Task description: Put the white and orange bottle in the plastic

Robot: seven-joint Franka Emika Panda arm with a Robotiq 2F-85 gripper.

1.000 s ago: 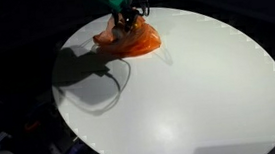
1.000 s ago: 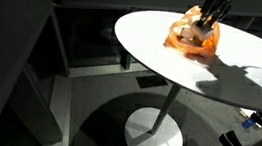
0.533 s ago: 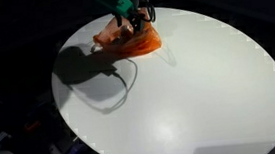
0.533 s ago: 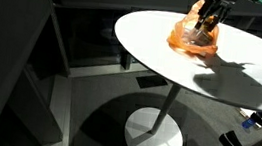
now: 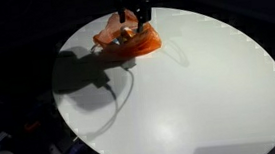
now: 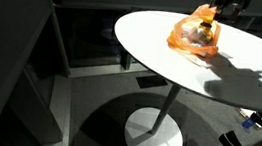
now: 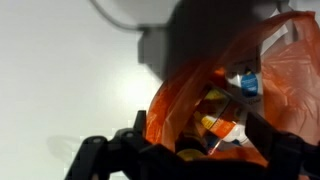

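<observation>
An orange plastic bag [image 5: 129, 41] lies crumpled at the far edge of the round white table [image 5: 199, 92], and it shows in both exterior views [image 6: 195, 37]. In the wrist view the white and orange bottle [image 7: 226, 124] lies inside the plastic [image 7: 290, 80], seen through its open mouth. My gripper [image 5: 135, 11] hangs just above the bag [image 6: 223, 6], clear of it. Its dark fingers [image 7: 131, 146] stand wide apart at the bottom of the wrist view, so the gripper [image 7: 200, 152] is open and holds nothing.
The table stands on a single white pedestal foot [image 6: 153, 136] over a dark floor. The arm's shadow [image 5: 87, 71] falls across the tabletop beside the bag. A blue-labelled item [image 7: 248, 84] also shows inside the bag.
The gripper went from shut, down in the bag, to open, and has risen out of the plastic. The bottle stayed in the bag.
</observation>
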